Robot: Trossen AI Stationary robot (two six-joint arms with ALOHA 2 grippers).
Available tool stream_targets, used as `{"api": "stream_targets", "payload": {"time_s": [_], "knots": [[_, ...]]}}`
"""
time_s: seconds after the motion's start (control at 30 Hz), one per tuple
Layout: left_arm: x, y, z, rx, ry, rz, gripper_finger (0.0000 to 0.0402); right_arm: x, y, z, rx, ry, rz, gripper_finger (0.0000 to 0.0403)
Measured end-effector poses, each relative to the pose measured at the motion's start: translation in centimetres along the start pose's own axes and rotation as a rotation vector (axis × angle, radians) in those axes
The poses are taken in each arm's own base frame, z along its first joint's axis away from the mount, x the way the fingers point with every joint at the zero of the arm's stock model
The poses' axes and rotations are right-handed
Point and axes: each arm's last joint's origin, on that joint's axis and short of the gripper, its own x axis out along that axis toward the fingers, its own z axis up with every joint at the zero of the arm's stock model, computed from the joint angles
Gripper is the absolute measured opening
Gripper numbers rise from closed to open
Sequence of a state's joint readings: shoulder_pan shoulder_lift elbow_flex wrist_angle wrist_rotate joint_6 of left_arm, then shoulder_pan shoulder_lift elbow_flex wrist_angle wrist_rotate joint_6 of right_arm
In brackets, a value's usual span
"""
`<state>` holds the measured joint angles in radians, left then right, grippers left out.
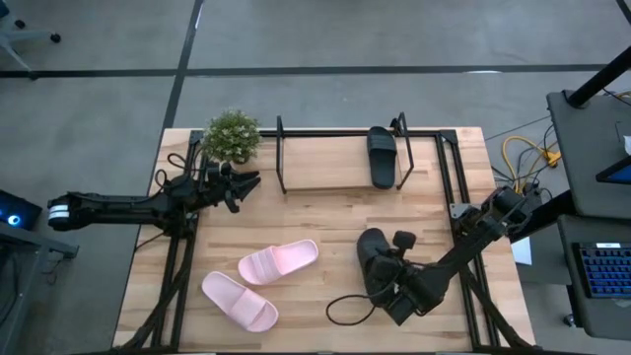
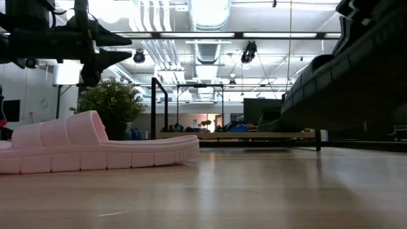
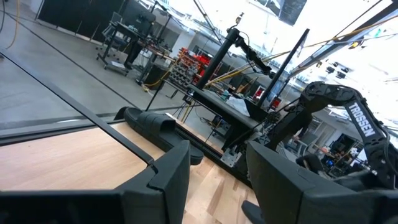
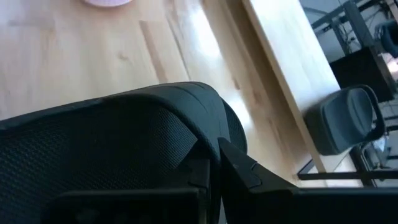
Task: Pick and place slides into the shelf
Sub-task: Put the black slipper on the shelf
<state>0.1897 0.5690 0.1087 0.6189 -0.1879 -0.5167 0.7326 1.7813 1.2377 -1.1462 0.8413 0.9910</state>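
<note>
Pinched shut on the strap edge of a black slide (image 1: 375, 258) near the table's right front, the right gripper (image 4: 214, 171) could lose it if that thin hold slips on the way to the shelf (image 1: 325, 180), a bite only the right wrist view shows, while the left gripper (image 1: 242, 184) waits part-open and empty beside the plant (image 1: 232, 135).

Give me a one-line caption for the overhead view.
Right gripper shut on a black slide; its mate sits on the shelf.

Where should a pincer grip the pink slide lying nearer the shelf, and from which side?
Grip the wide strap of the pink slide from above. It lies sole-down, and its arched strap stands clear of the table, leaving room beneath for one finger.
</note>
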Motion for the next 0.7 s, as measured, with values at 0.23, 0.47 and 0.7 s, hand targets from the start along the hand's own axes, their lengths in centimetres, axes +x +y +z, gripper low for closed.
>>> {"api": "stream_targets", "payload": {"time_s": [0.23, 0.47, 0.7], "knots": [[0.0, 0.0, 0.0, 0.000, 0.000, 0.000, 0.0144, -1.1, -1.4, 0.6, 0.062, -0.039, 0.021, 0.0009], [0.0, 0.0, 0.0, 0.000, 0.000, 0.000, 0.0144, -2.5, -3.4, 1.3, 0.153, -0.092, 0.048, 0.0009], [0.0, 0.0, 0.0, 0.000, -0.001, 0.000, 0.0144, -3.9, -5.7, 1.9, 0.310, -0.174, 0.067, 0.0009]]}}
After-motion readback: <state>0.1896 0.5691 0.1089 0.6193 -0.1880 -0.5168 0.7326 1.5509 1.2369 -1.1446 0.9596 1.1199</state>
